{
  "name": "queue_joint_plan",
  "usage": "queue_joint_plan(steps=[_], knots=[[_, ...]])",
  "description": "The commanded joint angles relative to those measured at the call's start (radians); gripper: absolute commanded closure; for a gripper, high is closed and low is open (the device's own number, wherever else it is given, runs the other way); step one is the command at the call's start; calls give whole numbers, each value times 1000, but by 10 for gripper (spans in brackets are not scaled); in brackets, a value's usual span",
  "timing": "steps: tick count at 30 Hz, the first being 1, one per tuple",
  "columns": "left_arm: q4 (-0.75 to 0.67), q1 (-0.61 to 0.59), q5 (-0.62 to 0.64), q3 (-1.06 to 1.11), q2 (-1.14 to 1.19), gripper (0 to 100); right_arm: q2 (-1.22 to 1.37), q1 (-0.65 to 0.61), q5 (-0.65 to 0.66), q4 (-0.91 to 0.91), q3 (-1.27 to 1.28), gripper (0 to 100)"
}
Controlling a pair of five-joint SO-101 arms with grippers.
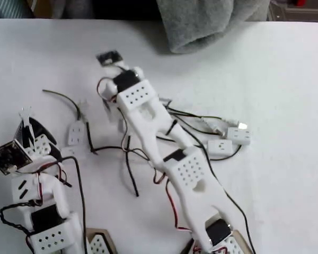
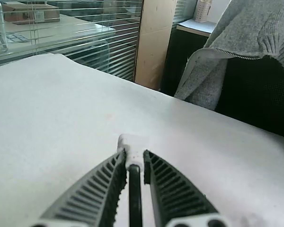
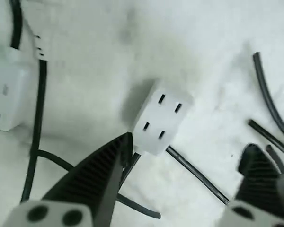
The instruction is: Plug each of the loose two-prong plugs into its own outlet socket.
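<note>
By the left edge of the white tabletop (image 1: 286, 79), the left pincer (image 2: 132, 158) clenches a small white plug (image 2: 130, 142) on black cord (image 2: 134, 198). The right pincer (image 3: 189, 146) gapes over a white four-slot socket block (image 3: 158, 124).

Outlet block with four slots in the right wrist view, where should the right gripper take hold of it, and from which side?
Probably its two long side walls, coming down from above. The outlet block lies flat, slots up, with its cord leaving one short end, so pinching across the width keeps slots and cord clear. The right gripper is open wider than the block.
</note>
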Motion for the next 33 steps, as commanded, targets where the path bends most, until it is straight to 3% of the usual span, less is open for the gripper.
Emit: queue_joint_plan(steps=[1, 9, 17, 22, 33], knots=[[3, 12, 6, -5, -5, 976, -154, 22, 17, 39, -106, 547], [5, 12, 6, -5, -5, 976, -351, 213, 18, 41, -54, 547], [29, 114, -106, -12, -5, 976, -582, 472, 9, 39, 436, 547], [141, 171, -121, -97, -4, 976, -682, 598, 9, 16, 733, 547], [334, 317, -126, -270, -2, 941, -771, 722, 18, -355, 1272, 547]])
